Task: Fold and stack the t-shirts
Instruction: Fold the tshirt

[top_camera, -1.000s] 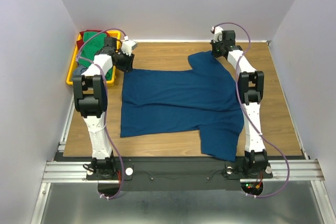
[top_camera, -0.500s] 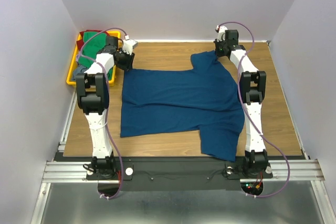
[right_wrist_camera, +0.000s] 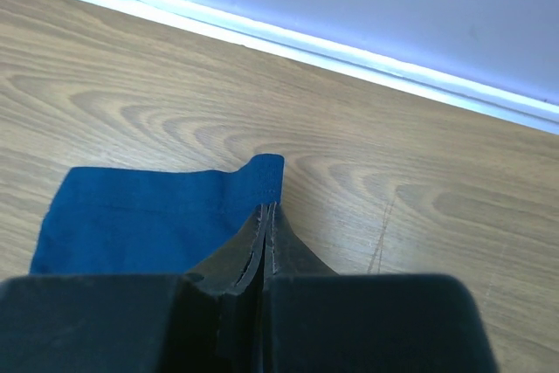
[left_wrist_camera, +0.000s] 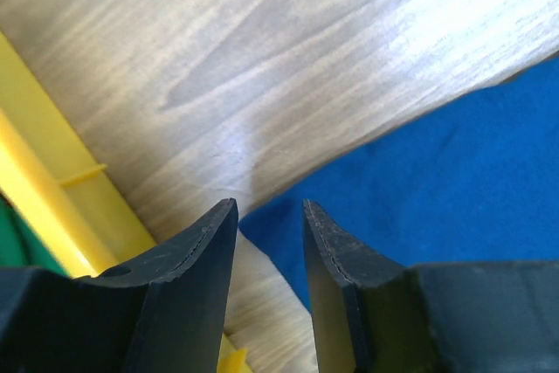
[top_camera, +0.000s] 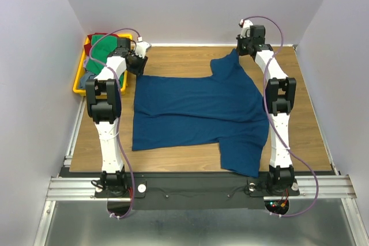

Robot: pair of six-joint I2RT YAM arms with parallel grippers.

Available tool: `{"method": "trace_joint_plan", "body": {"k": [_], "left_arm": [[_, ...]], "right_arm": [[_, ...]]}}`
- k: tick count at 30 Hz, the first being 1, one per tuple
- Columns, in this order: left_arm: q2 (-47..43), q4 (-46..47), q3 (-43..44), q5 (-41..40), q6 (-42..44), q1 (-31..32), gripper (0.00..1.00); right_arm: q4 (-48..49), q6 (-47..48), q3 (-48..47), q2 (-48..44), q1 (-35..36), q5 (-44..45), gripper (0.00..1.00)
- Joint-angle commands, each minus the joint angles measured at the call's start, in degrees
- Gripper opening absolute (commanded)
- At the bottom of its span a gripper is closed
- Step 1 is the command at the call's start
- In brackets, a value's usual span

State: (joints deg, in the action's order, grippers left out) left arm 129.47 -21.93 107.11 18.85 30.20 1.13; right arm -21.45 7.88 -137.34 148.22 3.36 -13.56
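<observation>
Here, tray (top_camera: 77, 82) holds green shirt (top_camera: 99, 47); left fingers (left_wrist_camera: 196, 255) spread, right fingers (right_wrist_camera: 284, 255) pinching blue shirt (top_camera: 196, 105).

You had one blue t-shirt (top_camera: 196, 110) spread flat on the wooden table (top_camera: 173, 59). A corner of it lay on the wood in the gap between your left fingers (left_wrist_camera: 188, 251), which stood apart. The yellow tray (top_camera: 76, 82) sat just beside those fingers, at the table's side. The far sleeve's hem was pinched between your right fingers (right_wrist_camera: 236, 259), and beyond them bare wood ran up to the wall (right_wrist_camera: 349, 6).
</observation>
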Motion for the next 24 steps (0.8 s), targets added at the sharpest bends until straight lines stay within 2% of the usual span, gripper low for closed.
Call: {"method": "trace_joint_plan", "body": {"k": [1, 10, 16, 22, 24], "left_arm": [[0.1, -1.5, 3.1, -0.4, 2.4, 0.0, 0.48], [2.7, -2.8, 5.6, -0.8, 3.3, -0.4, 0.47], [3.3, -5.2, 6.5, 1.8, 4.7, -0.6, 0.44], [3.3, -6.5, 6.8, 3.7, 5.4, -0.7, 0.34], [3.0, -6.4, 7.1, 4.6, 5.5, -0.7, 0.22]], "right_arm": [[2.2, -0.6, -2.8, -4.5, 0.0, -0.8, 0.00], [2.3, -0.8, -2.3, -5.8, 0.1, -1.8, 0.01], [2.4, -0.1, -2.6, -6.1, 0.0, -0.9, 0.01], [2.6, 0.5, -4.3, -6.0, 0.0, 0.3, 0.01], [3.1, 0.7, -4.7, -6.0, 0.1, 0.6, 0.01]]}}
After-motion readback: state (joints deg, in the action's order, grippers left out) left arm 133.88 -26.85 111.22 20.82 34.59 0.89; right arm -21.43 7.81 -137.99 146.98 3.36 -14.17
